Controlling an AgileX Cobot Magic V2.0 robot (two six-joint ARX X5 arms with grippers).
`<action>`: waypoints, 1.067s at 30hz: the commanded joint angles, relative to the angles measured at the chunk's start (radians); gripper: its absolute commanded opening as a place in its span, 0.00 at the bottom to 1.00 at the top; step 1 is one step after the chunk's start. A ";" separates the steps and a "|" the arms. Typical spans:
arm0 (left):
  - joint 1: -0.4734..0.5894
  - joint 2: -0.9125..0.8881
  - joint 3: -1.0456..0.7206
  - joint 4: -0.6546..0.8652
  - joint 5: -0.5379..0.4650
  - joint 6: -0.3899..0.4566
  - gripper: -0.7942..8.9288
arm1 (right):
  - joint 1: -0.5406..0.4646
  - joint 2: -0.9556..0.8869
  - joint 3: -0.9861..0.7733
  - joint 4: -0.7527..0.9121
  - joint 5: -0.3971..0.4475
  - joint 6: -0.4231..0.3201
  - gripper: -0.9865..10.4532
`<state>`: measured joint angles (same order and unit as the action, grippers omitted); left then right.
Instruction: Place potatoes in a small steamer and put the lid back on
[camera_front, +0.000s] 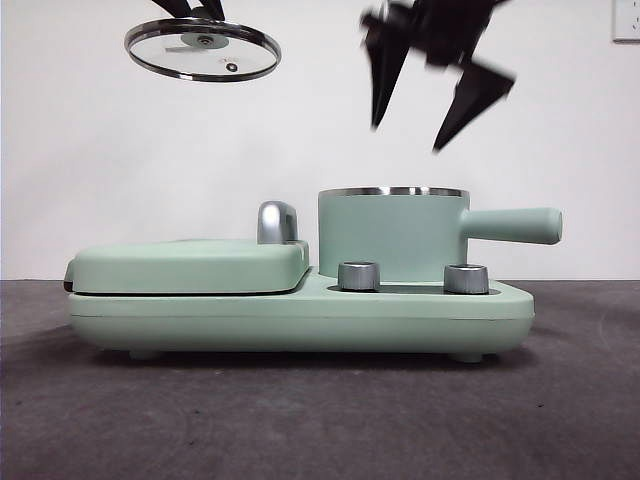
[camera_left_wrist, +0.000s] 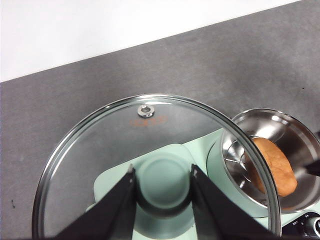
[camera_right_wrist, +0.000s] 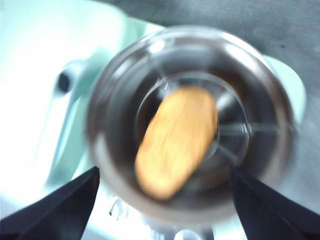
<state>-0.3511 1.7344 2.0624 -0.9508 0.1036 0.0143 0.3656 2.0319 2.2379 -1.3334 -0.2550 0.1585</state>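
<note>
The potato (camera_left_wrist: 272, 165) already lies inside the pot (camera_front: 392, 235). The right claw (camera_front: 420, 95) hangs above it, spread wide and empty. The left claw (camera_left_wrist: 162, 182) pinches the lid (camera_front: 202, 48) by its knob, high over the griddle side; it could tilt off-centre and catch the pot rim.

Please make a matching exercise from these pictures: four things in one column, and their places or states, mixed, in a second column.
Things:
1. lid
2. potato
3. right gripper
4. steamer

Places or states:
a. inside the steamer
b. on the green base, uncovered
c. held in the air by the left gripper
d. open and empty, above the steamer

Pairs: 1-c, 2-a, 3-d, 4-b
</note>
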 joint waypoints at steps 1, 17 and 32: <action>-0.012 0.005 0.034 0.023 0.004 0.003 0.09 | 0.004 -0.047 0.034 -0.053 0.049 -0.033 0.45; -0.151 0.007 0.023 0.028 0.004 0.004 0.09 | 0.017 -0.710 -0.493 -0.072 0.184 -0.051 0.45; -0.279 0.080 0.023 0.065 0.004 0.028 0.09 | 0.032 -1.449 -1.184 0.232 0.194 -0.008 0.45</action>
<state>-0.6151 1.7927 2.0613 -0.9154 0.1036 0.0334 0.3923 0.6064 1.0595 -1.1213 -0.0631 0.1303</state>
